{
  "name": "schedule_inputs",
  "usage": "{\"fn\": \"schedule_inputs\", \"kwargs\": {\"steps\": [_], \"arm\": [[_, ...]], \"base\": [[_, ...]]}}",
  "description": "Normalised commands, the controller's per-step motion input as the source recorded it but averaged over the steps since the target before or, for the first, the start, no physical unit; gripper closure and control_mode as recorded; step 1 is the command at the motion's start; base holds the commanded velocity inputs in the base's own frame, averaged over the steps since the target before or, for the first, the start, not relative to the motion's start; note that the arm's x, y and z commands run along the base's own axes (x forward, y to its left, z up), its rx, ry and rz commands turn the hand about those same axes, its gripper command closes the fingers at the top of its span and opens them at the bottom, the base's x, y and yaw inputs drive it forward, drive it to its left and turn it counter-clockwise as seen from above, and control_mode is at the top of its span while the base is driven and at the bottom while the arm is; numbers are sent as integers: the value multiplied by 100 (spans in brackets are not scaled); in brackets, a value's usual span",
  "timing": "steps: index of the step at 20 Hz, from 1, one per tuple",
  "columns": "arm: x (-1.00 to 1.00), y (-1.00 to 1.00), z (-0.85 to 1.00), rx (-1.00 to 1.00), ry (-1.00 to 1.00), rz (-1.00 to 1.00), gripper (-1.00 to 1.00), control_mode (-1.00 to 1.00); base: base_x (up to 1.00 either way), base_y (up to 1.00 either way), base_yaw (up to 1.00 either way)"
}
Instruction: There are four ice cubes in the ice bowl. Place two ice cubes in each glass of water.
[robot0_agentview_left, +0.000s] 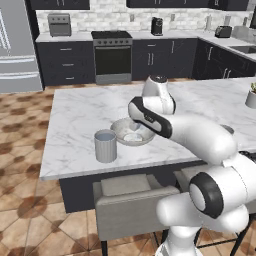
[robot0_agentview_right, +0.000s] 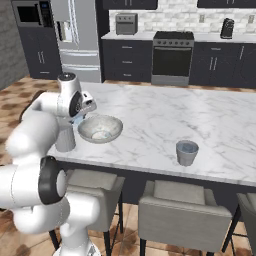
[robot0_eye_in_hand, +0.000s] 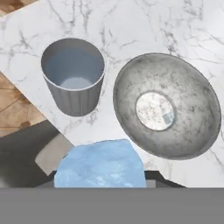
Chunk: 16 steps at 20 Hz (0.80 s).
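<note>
My gripper (robot0_agentview_right: 80, 118) hangs above the counter between the near glass of water (robot0_eye_in_hand: 73, 74) and the ice bowl (robot0_eye_in_hand: 168, 105), shut on a pale-blue ice cube (robot0_eye_in_hand: 99, 165). The cube looms large at the bottom of the hand view and hides the fingertips. In the mottled bowl (robot0_agentview_right: 100, 128) lies one small ice cube (robot0_eye_in_hand: 167, 117). The near glass (robot0_agentview_left: 105, 145) stands left of the bowl (robot0_agentview_left: 132, 131), close to the counter's front edge. The other glass of water (robot0_agentview_right: 187, 152) stands well to the right, and ice cubes show in it.
The marble island's front edge (robot0_agentview_left: 120, 167) runs just below the near glass, with grey stools (robot0_agentview_right: 181, 202) tucked under it. A potted plant (robot0_agentview_left: 251, 97) stands at the counter's far right. My own forearm (robot0_agentview_left: 190, 131) crosses over the counter to the right of the bowl.
</note>
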Motion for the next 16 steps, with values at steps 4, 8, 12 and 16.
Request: {"fn": "schedule_inputs", "kwargs": {"steps": [4,8,12,16], "arm": [[-40,65,62,0,12,0,100,-100],[-3,65,51,-1,24,0,100,-100],[0,31,13,0,21,0,100,-100],[4,7,-17,0,16,-1,100,-100]], "base": [[0,0,0],[0,0,0],[0,0,0],[0,0,0]]}}
